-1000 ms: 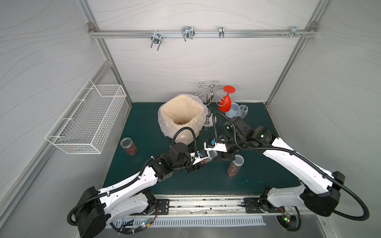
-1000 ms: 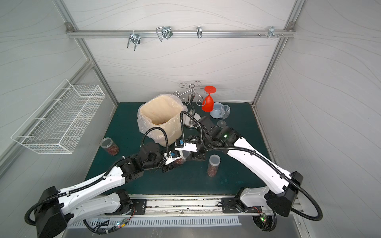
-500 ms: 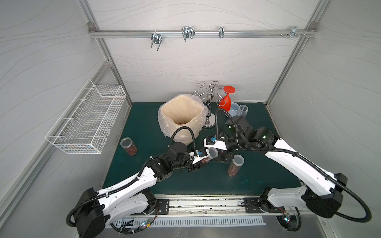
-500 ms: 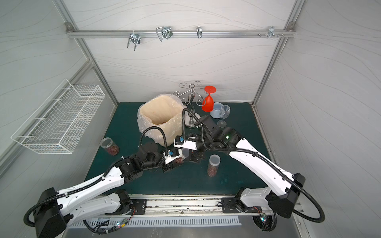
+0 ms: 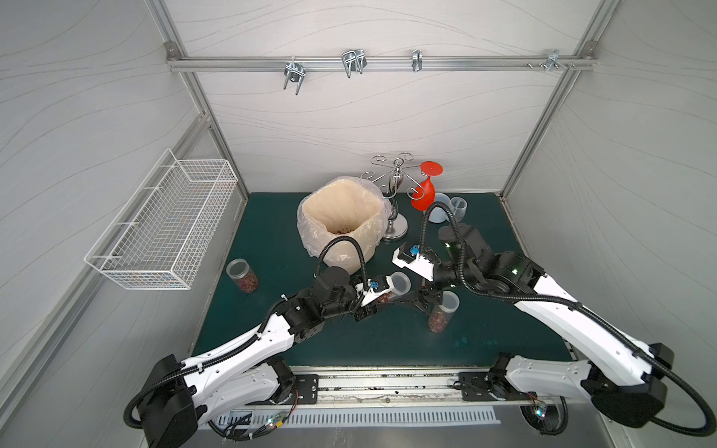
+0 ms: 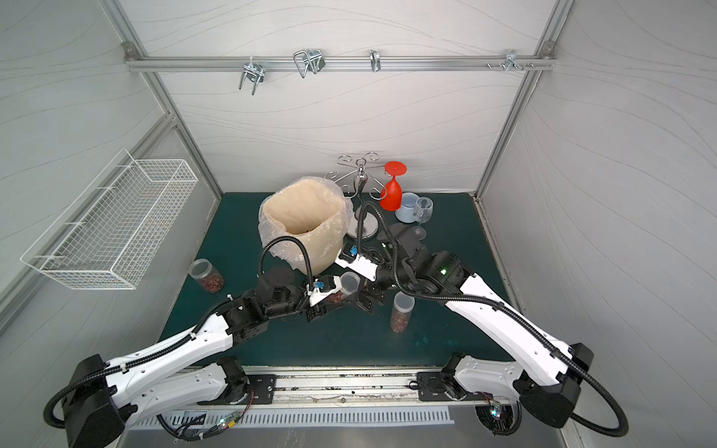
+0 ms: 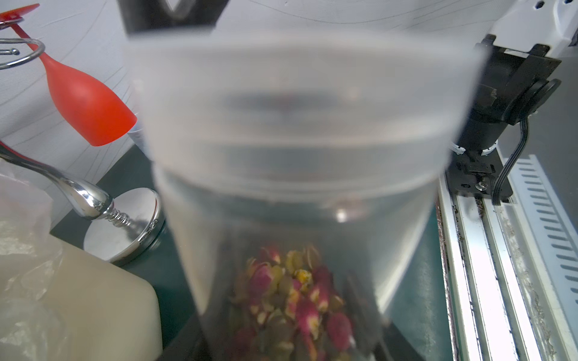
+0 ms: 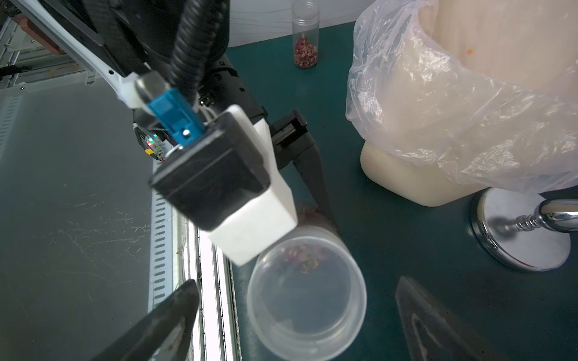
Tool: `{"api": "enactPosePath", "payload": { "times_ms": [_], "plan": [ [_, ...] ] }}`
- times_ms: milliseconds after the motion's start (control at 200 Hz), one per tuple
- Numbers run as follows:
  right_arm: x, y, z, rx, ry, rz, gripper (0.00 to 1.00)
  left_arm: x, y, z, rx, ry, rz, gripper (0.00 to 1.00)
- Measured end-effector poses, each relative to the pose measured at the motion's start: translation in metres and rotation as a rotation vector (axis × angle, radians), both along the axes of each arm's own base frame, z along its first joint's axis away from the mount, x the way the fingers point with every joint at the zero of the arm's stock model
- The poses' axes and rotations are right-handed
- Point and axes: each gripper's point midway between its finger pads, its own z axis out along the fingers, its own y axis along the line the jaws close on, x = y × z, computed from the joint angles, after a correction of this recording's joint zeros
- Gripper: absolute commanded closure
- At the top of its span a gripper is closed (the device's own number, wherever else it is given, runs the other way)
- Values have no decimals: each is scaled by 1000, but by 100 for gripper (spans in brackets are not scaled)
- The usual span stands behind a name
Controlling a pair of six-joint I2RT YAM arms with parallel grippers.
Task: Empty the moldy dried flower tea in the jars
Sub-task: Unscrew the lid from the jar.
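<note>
Jar (image 5: 396,286) in left tool (image 5: 382,303), right tool (image 8: 297,283) spread

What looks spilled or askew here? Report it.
The jar in the left gripper is tipped nearly onto its side, lid on, dried flower tea inside. Dark crumbs speckle the front rail, off the mat. The jar near the basket and the tall jar stand upright.
</note>
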Motion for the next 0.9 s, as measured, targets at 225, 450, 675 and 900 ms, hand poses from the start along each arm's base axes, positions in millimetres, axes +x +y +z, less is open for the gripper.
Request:
{"api": "enactPosePath", "payload": {
  "times_ms": [225, 450, 675, 900],
  "plan": [
    [7, 13, -9, -11, 17, -12, 26, -2, -1, 1, -11, 17, -8, 73],
    [9, 15, -8, 6, 19, -33, 55, 0, -1, 3, -28, 40, 6, 62],
    [10, 12, 1, 77, 27, -67, 79, 3, 0, 11, -84, 42, 17, 43],
    [23, 4, 7, 133, 117, -159, 93, 6, 0, 26, -161, 4, 25, 31]
  ]
}}
